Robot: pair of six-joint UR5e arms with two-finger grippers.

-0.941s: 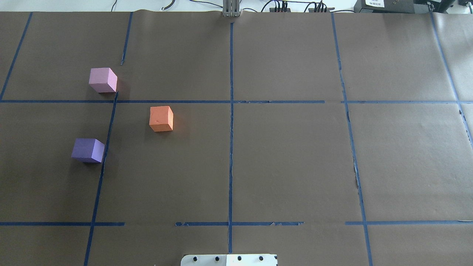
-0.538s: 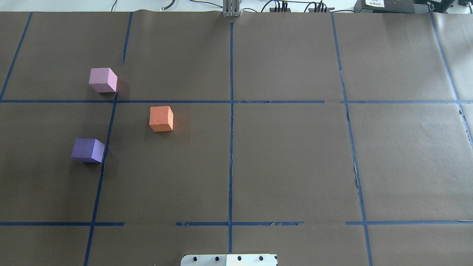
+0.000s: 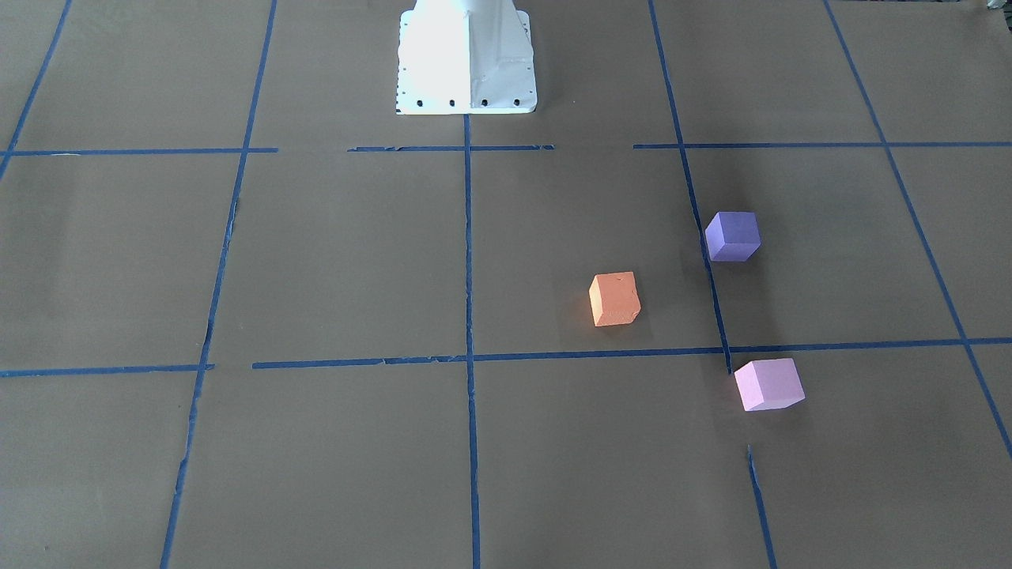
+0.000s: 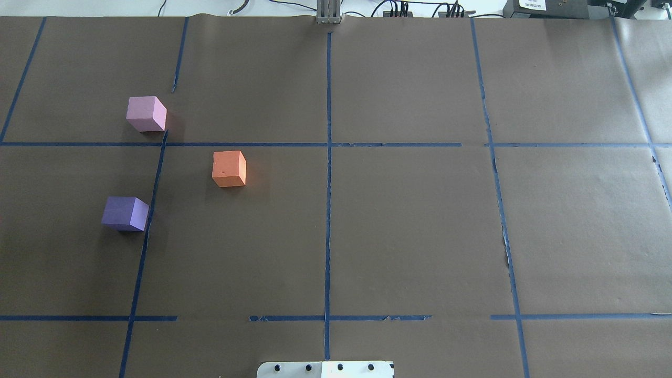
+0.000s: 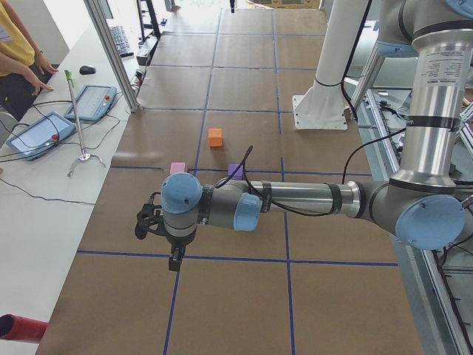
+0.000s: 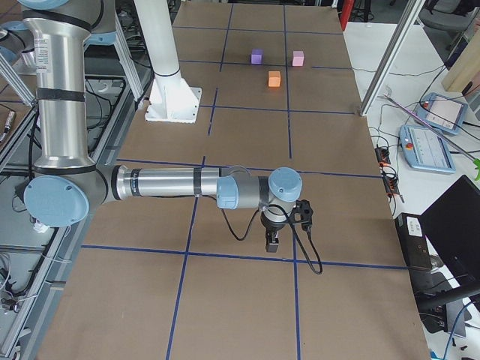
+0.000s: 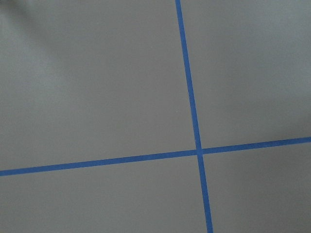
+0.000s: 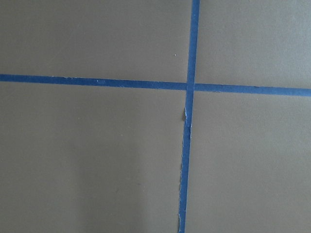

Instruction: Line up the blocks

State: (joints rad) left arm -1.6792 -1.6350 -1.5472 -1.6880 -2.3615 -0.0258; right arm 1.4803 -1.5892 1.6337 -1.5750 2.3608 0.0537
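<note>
Three blocks sit apart on the brown paper on the robot's left half. The orange block [image 4: 229,168] [image 3: 614,299] is nearest the centre line. The purple block [image 4: 125,213] [image 3: 733,235] is nearer the robot. The light pink block [image 4: 146,113] [image 3: 768,384] is farther from it. They do not form a line. My left gripper [image 5: 174,260] shows only in the exterior left view, well short of the blocks; it is open. My right gripper [image 6: 271,244] shows only in the exterior right view, far from the blocks; it is open. Both wrist views show only paper and blue tape.
Blue tape lines [image 4: 328,157] divide the paper into squares. The white robot base [image 3: 466,59] stands at the table's near edge. A side bench holds teach pendants [image 5: 92,102] and cables, with a person [image 5: 18,52] beside it. A monitor [image 6: 454,232] stands off the far edge, toward the right.
</note>
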